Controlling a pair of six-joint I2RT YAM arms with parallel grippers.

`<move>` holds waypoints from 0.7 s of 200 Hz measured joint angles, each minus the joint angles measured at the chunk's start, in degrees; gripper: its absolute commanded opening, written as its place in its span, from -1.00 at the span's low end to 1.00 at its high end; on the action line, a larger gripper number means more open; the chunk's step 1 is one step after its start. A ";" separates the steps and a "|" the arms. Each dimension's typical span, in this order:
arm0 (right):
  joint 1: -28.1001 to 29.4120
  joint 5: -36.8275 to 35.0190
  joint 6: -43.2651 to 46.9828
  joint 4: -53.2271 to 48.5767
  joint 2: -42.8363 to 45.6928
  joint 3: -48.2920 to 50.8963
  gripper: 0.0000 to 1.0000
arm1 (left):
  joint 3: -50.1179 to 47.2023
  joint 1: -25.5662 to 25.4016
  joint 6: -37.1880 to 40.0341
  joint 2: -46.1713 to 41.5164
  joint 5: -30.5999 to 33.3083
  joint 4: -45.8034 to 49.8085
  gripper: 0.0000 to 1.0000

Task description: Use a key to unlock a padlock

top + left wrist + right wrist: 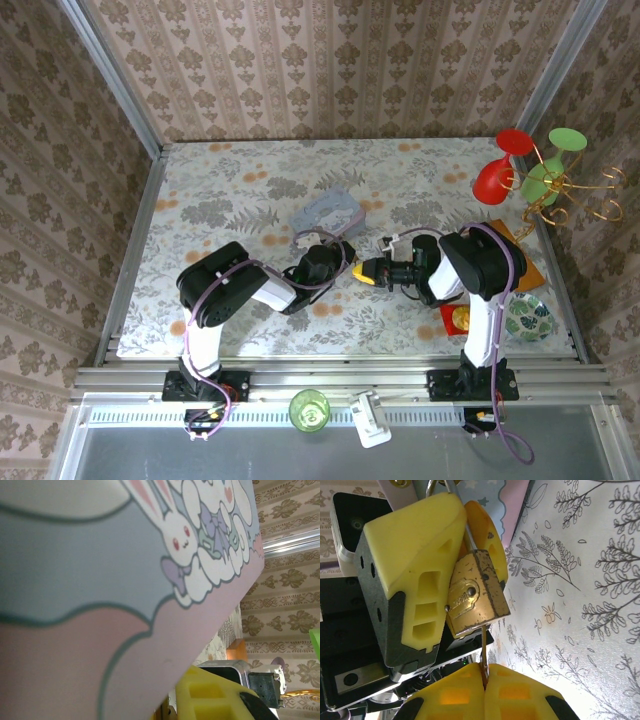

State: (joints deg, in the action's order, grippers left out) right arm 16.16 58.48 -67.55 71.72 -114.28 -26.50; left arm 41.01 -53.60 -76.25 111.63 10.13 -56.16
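- Damask wallpaper (330,70) all round, and a desk (230,190) under leafy floral cloth with a pale blue bunny tin (330,212) at its middle.
- Lettering stamped on the brass padlock (477,592), too worn to read.
- Left gripper (348,263) clenched on the padlock, just in front of the tin.
- Right gripper (484,692) pinched tight on the key (483,647), whose thin blade reaches the padlock's bottom edge.

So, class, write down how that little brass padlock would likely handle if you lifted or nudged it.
The padlock looks solid metal, so probably rigid and heavy for its size. Its scuffed flat faces should grip well between the left gripper's fingers. With the key at its base, it may pivot if pushed.
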 measured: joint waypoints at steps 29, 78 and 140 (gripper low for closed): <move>-1.95 2.21 -0.15 0.07 0.31 0.04 -1.00 | 0.00 -0.09 -0.31 0.00 -0.26 -1.22 -1.00; -4.39 5.57 0.24 0.20 0.28 1.36 -1.00 | 0.20 -0.90 -0.31 0.00 -1.36 -1.27 -1.00; -6.78 6.93 0.52 1.46 -1.70 1.40 -1.00 | 0.39 -1.11 -0.28 0.00 -1.49 -0.57 -1.00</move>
State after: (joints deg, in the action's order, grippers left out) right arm 9.39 65.41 -67.02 73.19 -115.98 -25.10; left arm 41.41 -54.72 -76.53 111.63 8.64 -56.73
